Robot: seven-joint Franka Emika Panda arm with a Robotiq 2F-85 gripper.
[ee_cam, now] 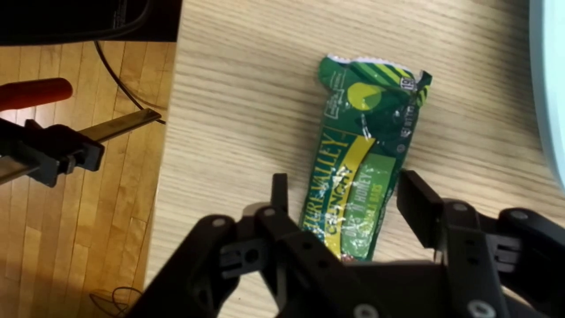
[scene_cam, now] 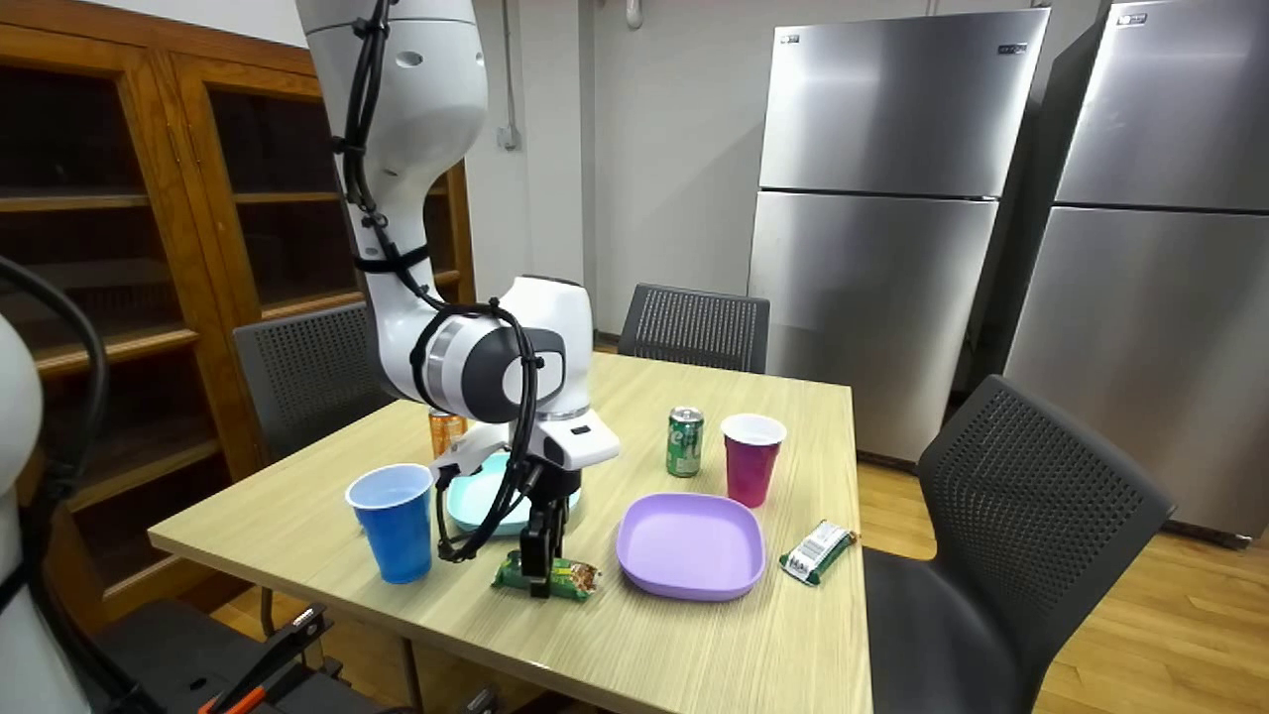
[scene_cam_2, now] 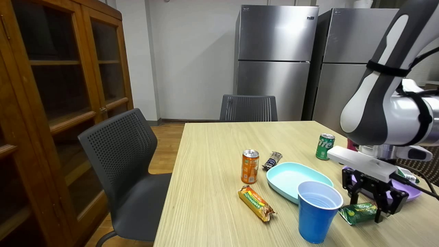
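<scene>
Right at the centre of the wrist view, the green granola bar [ee_cam: 358,161] is straddled by the end effector [ee_cam: 343,194], jaws spread to either side!

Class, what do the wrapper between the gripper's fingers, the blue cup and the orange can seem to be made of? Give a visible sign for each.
Wrapper: likely thin plastic film, glossy; bright glints and creases.
Blue cup: probably plastic, smooth with a soft sheen; its pale rim looks evenly moulded.
Orange can: metal, likely aluminium, printed; the bare top shines silver.
</scene>
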